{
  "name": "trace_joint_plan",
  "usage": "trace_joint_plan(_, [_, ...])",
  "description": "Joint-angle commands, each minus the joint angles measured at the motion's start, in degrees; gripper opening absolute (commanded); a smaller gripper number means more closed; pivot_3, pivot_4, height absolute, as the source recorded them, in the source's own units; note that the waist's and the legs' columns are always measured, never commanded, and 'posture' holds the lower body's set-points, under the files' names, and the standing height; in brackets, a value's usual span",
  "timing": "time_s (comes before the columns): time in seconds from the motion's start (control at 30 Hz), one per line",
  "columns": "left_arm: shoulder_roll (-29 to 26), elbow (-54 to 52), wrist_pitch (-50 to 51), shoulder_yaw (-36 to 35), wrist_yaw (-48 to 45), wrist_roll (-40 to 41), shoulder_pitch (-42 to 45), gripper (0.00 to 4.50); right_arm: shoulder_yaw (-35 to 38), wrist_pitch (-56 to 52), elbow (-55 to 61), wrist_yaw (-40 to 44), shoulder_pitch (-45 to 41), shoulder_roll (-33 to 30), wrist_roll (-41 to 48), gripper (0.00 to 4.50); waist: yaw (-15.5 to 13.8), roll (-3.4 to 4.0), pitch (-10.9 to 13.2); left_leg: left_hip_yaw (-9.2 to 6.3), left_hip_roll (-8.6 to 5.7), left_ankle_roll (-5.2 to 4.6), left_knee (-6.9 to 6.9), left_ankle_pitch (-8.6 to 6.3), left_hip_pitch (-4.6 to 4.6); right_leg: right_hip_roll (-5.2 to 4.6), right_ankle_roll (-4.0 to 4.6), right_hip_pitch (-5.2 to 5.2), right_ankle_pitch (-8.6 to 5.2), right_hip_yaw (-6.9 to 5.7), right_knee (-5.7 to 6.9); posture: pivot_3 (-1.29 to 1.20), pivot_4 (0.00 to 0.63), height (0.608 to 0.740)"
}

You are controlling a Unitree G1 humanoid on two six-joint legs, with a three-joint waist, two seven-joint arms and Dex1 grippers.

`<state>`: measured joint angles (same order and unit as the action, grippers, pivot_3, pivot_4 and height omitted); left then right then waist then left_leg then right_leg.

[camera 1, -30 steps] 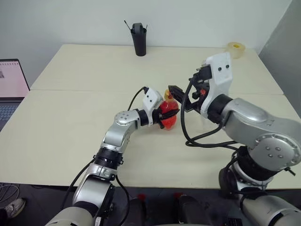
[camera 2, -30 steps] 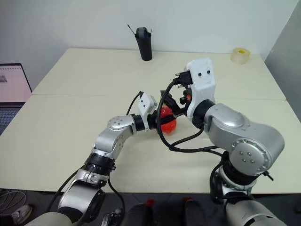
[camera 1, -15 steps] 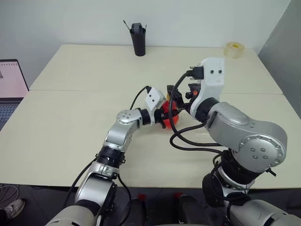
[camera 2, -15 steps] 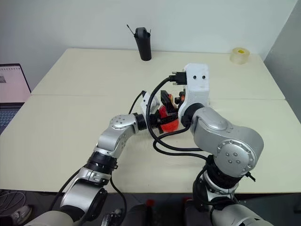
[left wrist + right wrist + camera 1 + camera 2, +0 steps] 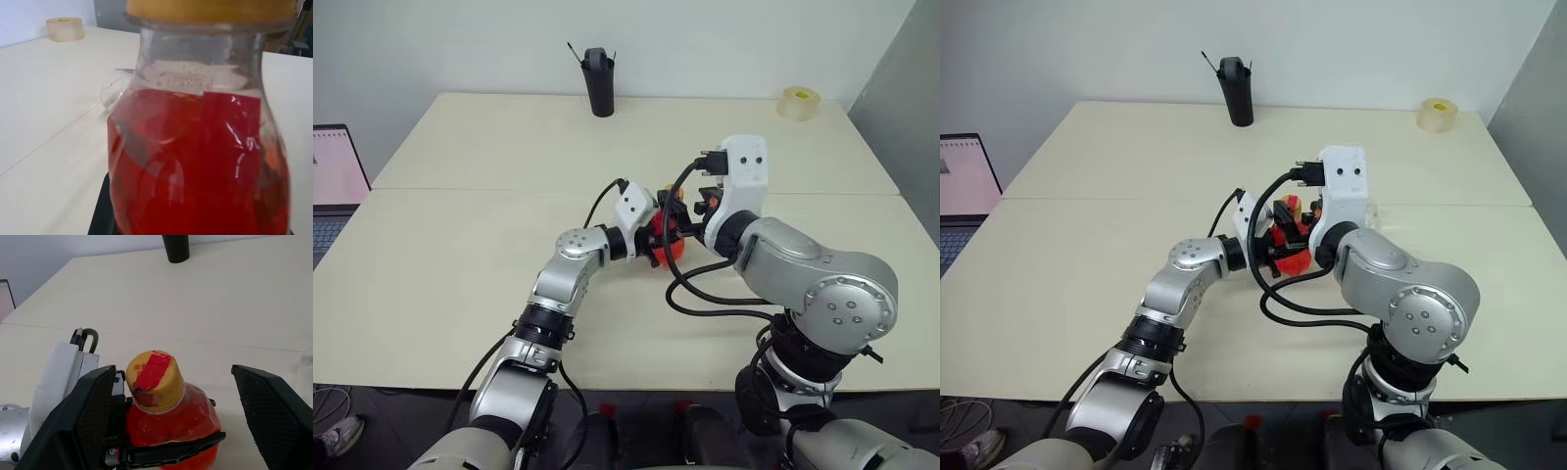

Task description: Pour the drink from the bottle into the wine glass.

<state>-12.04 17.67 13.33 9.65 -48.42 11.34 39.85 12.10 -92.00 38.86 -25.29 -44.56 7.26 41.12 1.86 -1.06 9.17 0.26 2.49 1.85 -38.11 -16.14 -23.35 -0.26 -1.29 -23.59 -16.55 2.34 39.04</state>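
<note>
- Since a second ago we see the right gripper (image 5: 171, 396) come down and in toward the left one; its white wrist housing now sits just to the right of the bottle (image 5: 168, 418) and a little higher than it, where earlier it stood farther to the right and higher.
- Left arm and bottle look unmoved over that second.
- Right gripper: fingers (image 5: 73, 418) spread wide apart, one on each side of the cap (image 5: 154, 379), not touching it as far as we can tell. Nothing held.
- Left gripper (image 5: 656, 238): clamped on the bottle's body, black fingers around its lower half, holding it upright over the table (image 5: 460, 245), near the middle.
- Bottle: clear, bulbous; cap yellow-tan with a red sticker on top, still on.
- Drink (image 5: 195, 166): red, fills the body up to about the shoulder in the left wrist view.
- Glass (image 5: 115, 90): we make out a clear rim just behind the bottle in the left wrist view, and a clear edge at the right border of the right wrist view; it stands on the table near the bottle, on the robot's right. Stem and foot we cannot make out.
- Farther out: black pen holder (image 5: 599, 82) at the far edge, tape roll (image 5: 799, 102) at the far right corner, laptop (image 5: 337, 176) off the table's left side.
</note>
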Motion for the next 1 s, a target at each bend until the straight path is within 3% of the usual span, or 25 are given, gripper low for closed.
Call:
trace_joint_plan(0.03, [0.2,-3.1,-1.4,-0.6,0.1,0.5,0.7,1.08,-0.4,-0.5,0.6,0.2,-1.9,1.0,0.7,3.11,0.0,0.00,0.0,0.00,0.00,0.00,0.00,0.00,0.00,0.00,0.00,0.00,0.00,0.00,0.00,0.00,0.150,0.740])
trace_joint_plan(0.2, [0.0,-3.9,-1.1,-0.7,0.3,0.6,0.3,1.08,-0.5,-0.5,-0.2,0.7,-2.3,0.4,0.7,1.38,0.0,0.00,0.0,0.00,0.00,0.00,0.00,0.00,0.00,0.00,0.00,0.00,0.00,0.00,0.00,0.00,0.150,0.740])
trace_joint_plan(0.37, [-0.2,-4.5,-0.9,-0.7,0.5,0.7,0.1,1.06,-0.6,-0.5,-1.0,2.8,-3.3,-2.7,1.0,1.27,0.0,0.00,0.0,0.00,0.00,0.00,0.00,0.00,0.00,0.00,0.00,0.00,0.00,0.00,-0.01,0.00,0.150,0.740])
trace_joint_plan(0.43, [-0.3,-4.7,-0.7,-0.7,0.3,0.8,0.1,1.06,-0.1,-0.5,-1.6,6.2,-3.8,-7.8,2.2,1.27,0.0,0.00,0.0,0.00,-0.01,0.00,-0.01,0.00,-0.01,-0.01,0.00,0.00,0.00,0.00,-0.01,0.00,0.150,0.740])
trace_joint_plan(0.5, [-0.5,-5.2,-0.4,-0.2,-0.7,1.1,0.0,1.06,-0.8,0.1,-2.0,14.8,-4.8,-17.5,4.4,1.27,-0.1,0.00,0.0,0.02,-0.02,-0.01,-0.01,-0.01,-0.02,-0.01,0.00,0.00,0.00,-0.01,-0.02,0.00,0.150,0.740])
trace_joint_plan(0.63, [-1.1,-6.1,-0.1,0.6,-4.8,2.4,-0.2,1.06,-3.9,15.2,-3.8,43.5,-2.0,-37.0,8.8,1.27,-0.3,-0.03,0.0,-0.09,-0.40,-0.03,-0.03,-0.02,-0.13,-0.06,-0.03,0.02,-0.01,-0.11,-0.16,0.00,0.150,0.740])
trace_joint_plan(0.73, [-1.5,-7.7,0.6,1.5,-8.0,3.7,-0.6,1.05,-9.8,30.2,-10.5,62.9,1.6,-48.2,3.3,1.27,-0.1,-0.03,0.0,-0.14,-0.66,-0.07,0.02,-0.04,-0.09,-0.11,-0.08,0.03,-0.04,-0.04,-0.15,0.00,0.150,0.740])
trace_joint_plan(0.87, [-1.3,-10.1,1.2,3.9,-10.3,3.7,-1.3,1.04,-14.9,45.3,-20.9,81.7,2.1,-53.2,-1.1,1.27,0.5,-0.03,0.1,-0.10,-0.68,-0.10,0.01,-0.03,0.19,-0.08,-0.08,0.16,-0.04,0.09,-0.02,0.00,0.150,0.740])
trace_joint_plan(1.0, [-0.9,-13.4,2.6,5.4,-10.9,4.1,-2.8,1.03,-17.5,49.1,-28.1,91.9,-0.8,-54.7,-2.8,1.27,0.4,-0.02,0.1,-0.11,-0.65,-0.10,0.04,-0.03,0.25,-0.05,-0.08,0.21,-0.04,0.10,-0.05,0.00,0.150,0.740])
